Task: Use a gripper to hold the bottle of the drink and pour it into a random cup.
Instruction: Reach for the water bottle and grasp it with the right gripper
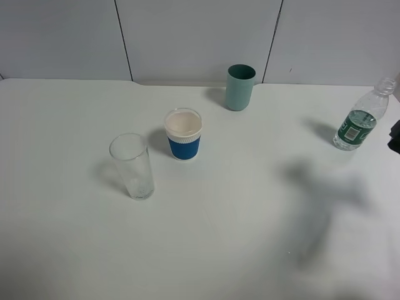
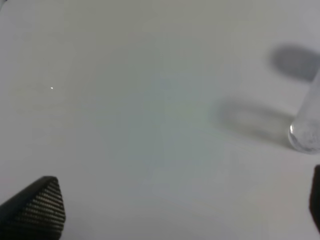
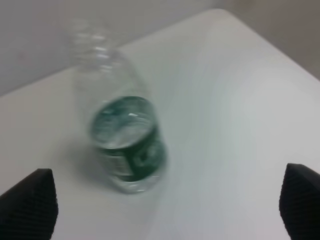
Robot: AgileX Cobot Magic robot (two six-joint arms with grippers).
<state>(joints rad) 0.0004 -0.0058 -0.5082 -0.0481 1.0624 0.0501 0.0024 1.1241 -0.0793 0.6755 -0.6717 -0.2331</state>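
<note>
Right gripper, spread wide and gripping nothing, faces a standing bottle near the table's far right corner.

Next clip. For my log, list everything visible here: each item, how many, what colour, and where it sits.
bottle: one, clear with a dark green label, standing near the table's right edge
cup: one, teal-green, upright at the back, right of centre
paper cup: one, white with a blue sleeve, mid-table
glass: one, clear, upright, front-left of the paper cup
table: one, white, bearing all four
wall panels: three, pale grey, behind the table
left gripper: one, black, open, over bare table near the glass
right gripper: one, black, open, facing the bottle without touching it
</note>
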